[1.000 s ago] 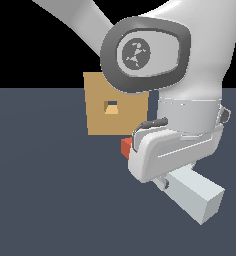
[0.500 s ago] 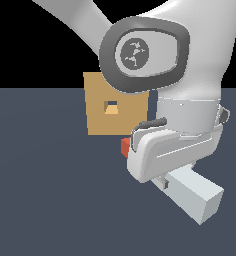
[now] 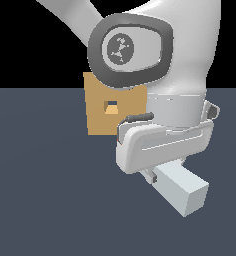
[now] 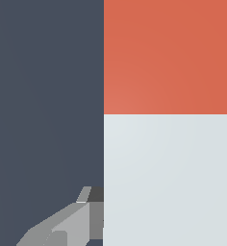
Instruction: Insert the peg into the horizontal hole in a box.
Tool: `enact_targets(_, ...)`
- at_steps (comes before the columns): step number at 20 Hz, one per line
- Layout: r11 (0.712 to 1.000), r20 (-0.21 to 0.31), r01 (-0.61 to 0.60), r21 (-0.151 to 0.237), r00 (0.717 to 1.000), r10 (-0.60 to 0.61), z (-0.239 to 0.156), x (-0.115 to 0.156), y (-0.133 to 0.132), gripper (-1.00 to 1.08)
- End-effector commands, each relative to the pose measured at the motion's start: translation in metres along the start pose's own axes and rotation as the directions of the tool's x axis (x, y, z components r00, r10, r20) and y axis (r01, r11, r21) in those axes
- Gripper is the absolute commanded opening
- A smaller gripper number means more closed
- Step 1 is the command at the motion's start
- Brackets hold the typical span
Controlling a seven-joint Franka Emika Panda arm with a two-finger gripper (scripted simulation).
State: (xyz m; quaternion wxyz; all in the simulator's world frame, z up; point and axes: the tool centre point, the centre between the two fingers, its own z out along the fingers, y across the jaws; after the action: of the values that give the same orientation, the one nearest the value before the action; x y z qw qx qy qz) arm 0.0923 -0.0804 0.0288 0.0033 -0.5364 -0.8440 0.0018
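Gripping peg (image 3: 182, 192) mid-length, tool (image 3: 152, 175) closed on it; box (image 3: 97, 112) apart behind.

The peg (image 4: 169, 120) fills most of what I see: its red-orange end joins the pale grey-white length along a straight seam. One of my fingers (image 4: 67, 226), grey, touches its white side. Behind lies the dark desk (image 4: 43, 96).

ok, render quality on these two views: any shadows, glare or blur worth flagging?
Exterior view: flat, even lighting, no cast shadows, jagged edges; the tan-brown cube-like box stays sharp behind the arm. Wrist view: no glare or blur, the grey-white and red-orange square peg fills half the frame as flat colour blocks.
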Motion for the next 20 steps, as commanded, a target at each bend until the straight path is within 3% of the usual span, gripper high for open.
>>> enact_targets(1,1.0,0.003,-0.021,-0.006,1.0,0.021,-0.008,0.005,-0.003,-1.0)
enact_targets(11,0.988,0.002,-0.154,-0.007,0.988,0.154,-0.033,0.048,-0.031,-1.0)
enact_targets(20,0.955,0.001,-0.295,-0.007,0.955,0.295,-0.061,0.098,-0.053,-1.0)
